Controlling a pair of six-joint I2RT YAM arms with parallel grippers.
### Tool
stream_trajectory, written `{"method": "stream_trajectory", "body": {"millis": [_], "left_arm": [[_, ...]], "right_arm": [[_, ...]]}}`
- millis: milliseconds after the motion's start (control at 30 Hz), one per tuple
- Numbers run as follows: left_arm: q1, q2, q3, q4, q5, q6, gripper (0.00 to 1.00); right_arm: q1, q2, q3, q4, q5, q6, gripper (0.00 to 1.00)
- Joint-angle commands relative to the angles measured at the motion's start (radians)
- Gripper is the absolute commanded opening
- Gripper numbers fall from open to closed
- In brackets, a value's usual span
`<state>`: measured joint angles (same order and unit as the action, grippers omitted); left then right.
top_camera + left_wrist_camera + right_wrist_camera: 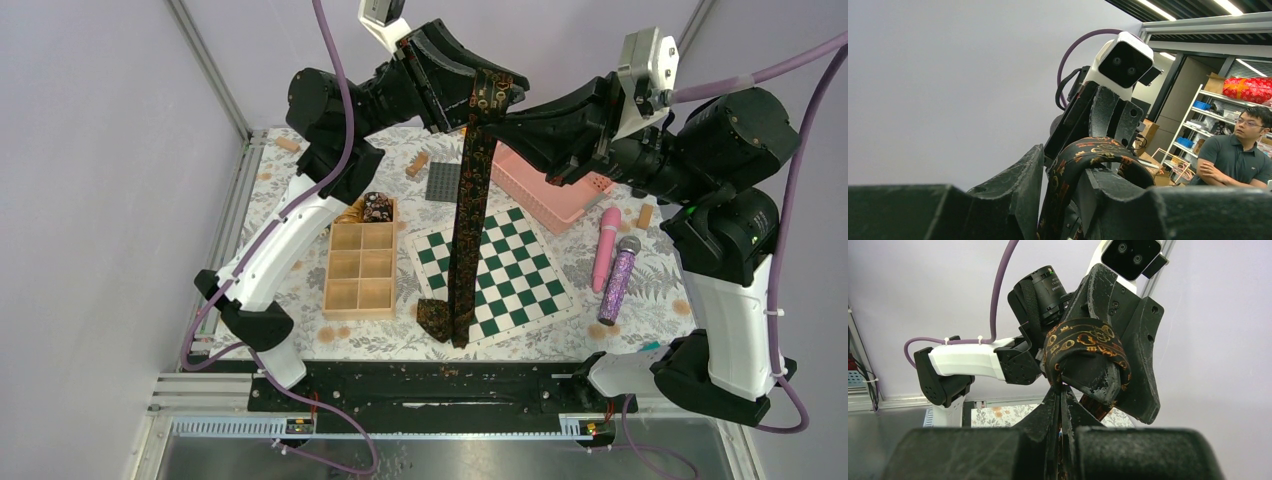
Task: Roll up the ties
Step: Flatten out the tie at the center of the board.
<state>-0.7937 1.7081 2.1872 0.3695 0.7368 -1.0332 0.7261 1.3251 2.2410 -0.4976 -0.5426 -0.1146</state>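
Observation:
A dark tie (470, 220) with orange-gold figures hangs from high above the table down to the chessboard, where its wide end (435, 318) lies. Its top loops over one finger of my left gripper (490, 95), whose jaws stand apart. In the left wrist view the tie (1083, 155) runs between the fingers and arches over the right one. My right gripper (497, 122) is shut on the tie just below that loop. The right wrist view shows its fingertips (1062, 390) pinched on the cloth under the draped tie (1083, 337). A dark rolled tie (376, 207) sits in the wooden box.
A wooden compartment box (361, 265) stands left of the green-white chessboard (510, 280). A pink basket (550, 185) and a grey plate (444, 181) lie behind it. To the right lie a pink cylinder (605, 247) and a purple glittery microphone (618, 280). Small wooden blocks are scattered about.

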Motion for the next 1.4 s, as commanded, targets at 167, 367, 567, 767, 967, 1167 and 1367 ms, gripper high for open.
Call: {"method": "stream_trajectory", "body": {"millis": [167, 367, 567, 767, 967, 1167, 1367], "left_arm": [[-0.004, -0.030, -0.023, 0.025, 0.030, 0.013, 0.36], [-0.005, -0.033, -0.039, 0.025, 0.033, 0.018, 0.41], [-0.006, -0.037, -0.065, 0.035, 0.033, 0.019, 0.43], [-0.005, -0.035, -0.064, 0.049, 0.028, 0.014, 0.33], [-0.005, -0.035, -0.041, 0.043, 0.029, 0.018, 0.24], [-0.006, -0.035, -0.028, 0.053, 0.024, 0.007, 0.00], [-0.002, -0.042, 0.034, -0.077, -0.009, 0.098, 0.00]], "right_arm": [[-0.007, -0.006, 0.039, 0.054, 0.009, 0.011, 0.00], [-0.006, -0.003, 0.044, 0.056, 0.014, 0.010, 0.00], [-0.007, -0.011, 0.038, 0.056, 0.028, 0.006, 0.00], [-0.005, -0.020, 0.012, 0.055, 0.025, 0.003, 0.00], [-0.005, -0.027, -0.014, 0.056, 0.018, 0.005, 0.00], [-0.006, -0.048, -0.056, 0.057, 0.025, -0.002, 0.05], [-0.006, -0.113, -0.143, 0.073, 0.075, -0.020, 0.41]]}}
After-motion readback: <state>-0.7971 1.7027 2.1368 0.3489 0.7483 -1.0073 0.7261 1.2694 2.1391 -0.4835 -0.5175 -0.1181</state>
